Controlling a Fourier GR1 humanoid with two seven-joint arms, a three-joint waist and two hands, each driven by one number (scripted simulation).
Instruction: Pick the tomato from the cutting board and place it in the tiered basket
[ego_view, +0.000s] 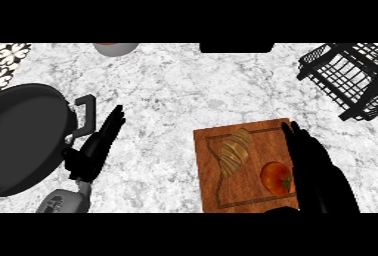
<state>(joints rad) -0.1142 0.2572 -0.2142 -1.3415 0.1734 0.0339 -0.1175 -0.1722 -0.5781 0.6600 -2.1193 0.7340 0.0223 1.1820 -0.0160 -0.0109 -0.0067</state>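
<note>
Resting on the cutting board (214, 192), tomato (276, 176) sat just left of open, straight-fingered right hand (314, 165), w/ left hand (96, 147) well apart.

On the white marble desk (184, 85), a red round tomato (275, 177) lies on the brown wooden cutting board (214, 195) beside the open right hand (314, 165); a black wire tiered basket (347, 75) stands well apart.
</note>
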